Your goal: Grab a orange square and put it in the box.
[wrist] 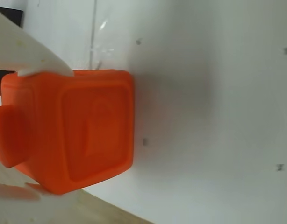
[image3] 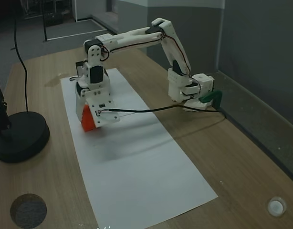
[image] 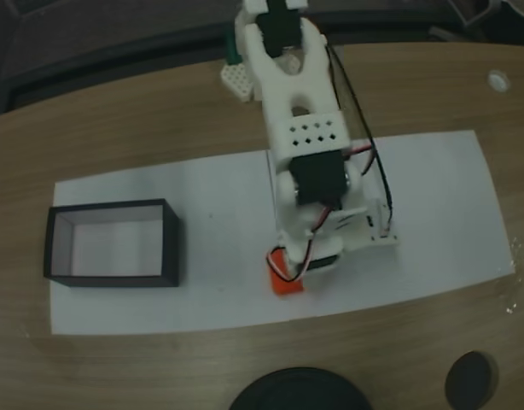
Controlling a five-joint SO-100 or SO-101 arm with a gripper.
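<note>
The orange square takes up the left of the wrist view, its raised mark facing the camera. It sits between a white fingertip above and a blurred one below. My gripper is shut on it. In a fixed view from above, the gripper points down over the orange square near the front edge of the white paper. Whether the square is touching the paper is unclear. The box, black-walled and white inside, stands open on the paper's left end, well apart from the gripper. From the side, the gripper covers the orange square.
The arm's base is clamped at the table's far edge. A large black round base and a small black disc lie at the table's front. A white cap lies at the back right. A black cable crosses the paper.
</note>
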